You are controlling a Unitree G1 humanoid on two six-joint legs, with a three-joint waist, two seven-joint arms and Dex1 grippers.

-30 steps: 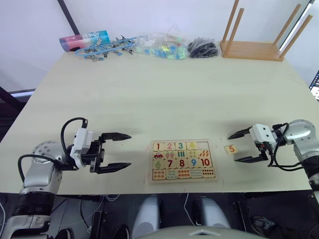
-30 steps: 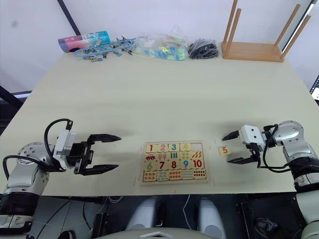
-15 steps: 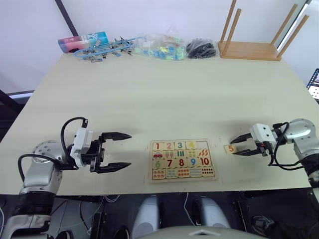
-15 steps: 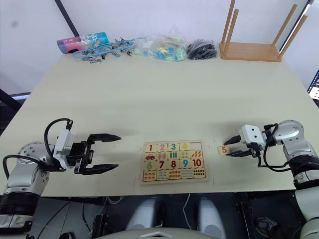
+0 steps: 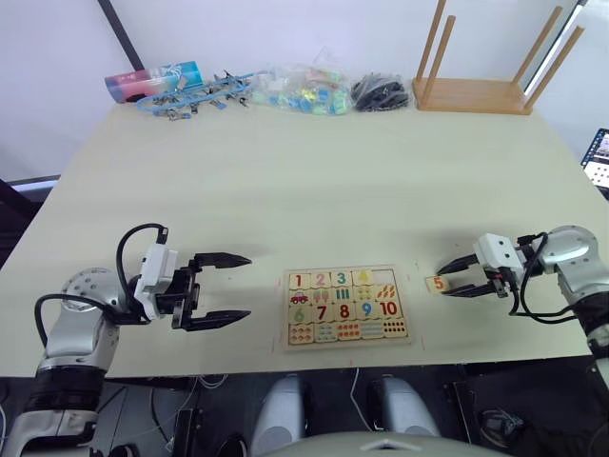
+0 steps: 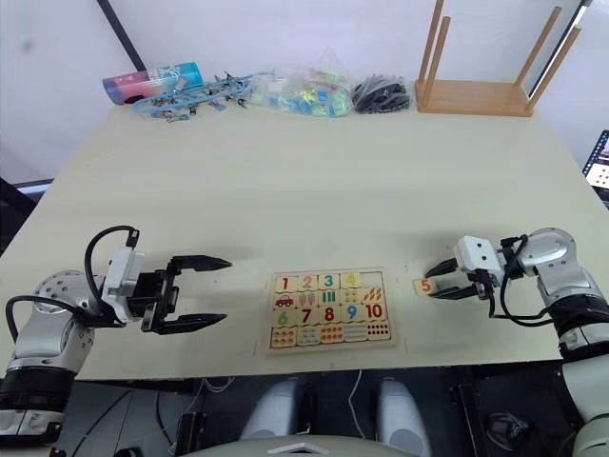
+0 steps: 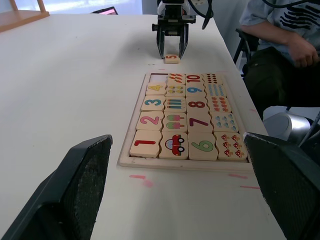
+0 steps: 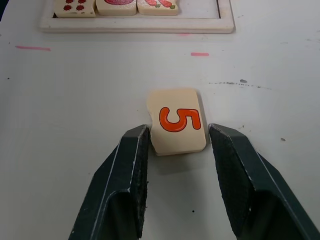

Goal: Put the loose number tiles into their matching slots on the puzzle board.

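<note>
Pale wooden tile 5 [image 8: 177, 128] lies between the right gripper's [image 8: 176, 145] nearly closed fingers, beside the board [image 5: 348, 306]. The left gripper [image 5: 228, 288] gapes wide, empty.

An orange 5 showed on the loose tile [image 8: 177, 121] lying on the table just right of the puzzle board [image 5: 348, 306]. On the board, the far row read 1, 2, 3, 4 on seated tiles [image 7: 153, 123], red, pink, teal and yellow. The middle row of number tiles [image 5: 344, 310] read 6, 7, 8, 9, 10.
</note>
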